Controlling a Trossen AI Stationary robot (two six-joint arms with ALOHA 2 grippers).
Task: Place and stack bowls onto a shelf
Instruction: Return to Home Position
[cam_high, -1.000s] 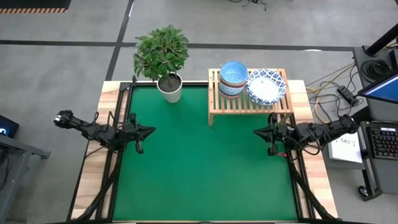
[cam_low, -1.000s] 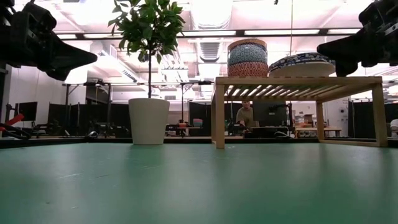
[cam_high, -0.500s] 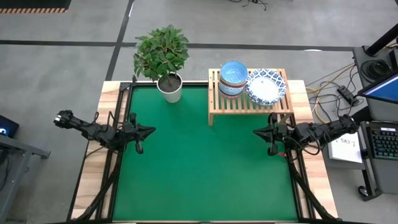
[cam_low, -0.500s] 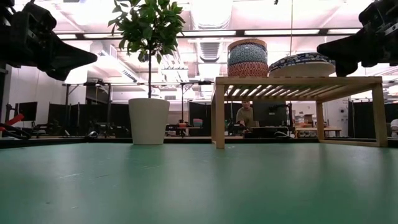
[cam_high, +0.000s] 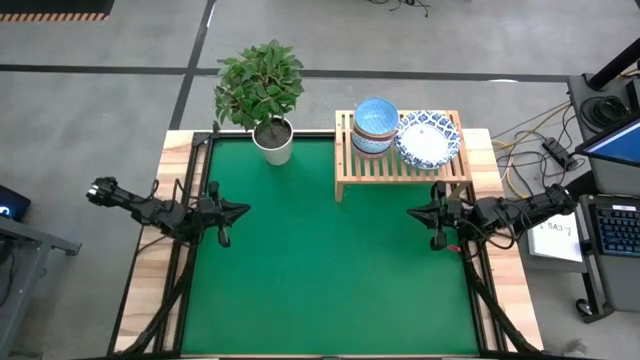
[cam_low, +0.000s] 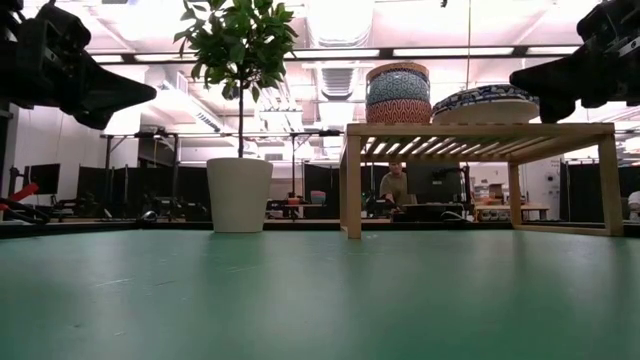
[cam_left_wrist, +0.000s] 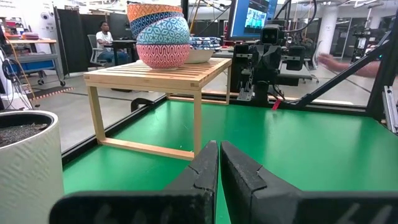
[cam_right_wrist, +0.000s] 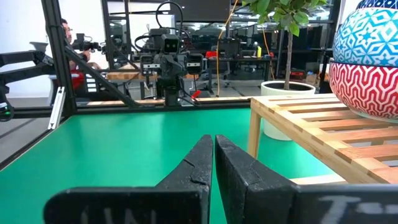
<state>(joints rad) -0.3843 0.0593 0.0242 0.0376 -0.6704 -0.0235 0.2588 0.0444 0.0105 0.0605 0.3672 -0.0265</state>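
The wooden shelf (cam_high: 400, 160) stands at the table's far right, its legs on the green mat. On its slatted top sits a stack of small bowls (cam_high: 375, 125), a light blue one uppermost, with blue-patterned and red-patterned ones below (cam_low: 398, 95). Beside it rests a stack of wide white bowls with blue rims (cam_high: 428, 138). My left gripper (cam_high: 243, 210) hovers shut at the table's left edge. My right gripper (cam_high: 412, 213) hovers shut at the right edge, just near of the shelf. Both grippers are empty.
A potted plant in a white pot (cam_high: 272, 140) stands at the far edge, left of the shelf. The green mat (cam_high: 320, 270) lies bare between the arms. A person (cam_low: 397, 185) sits in the room beyond the table.
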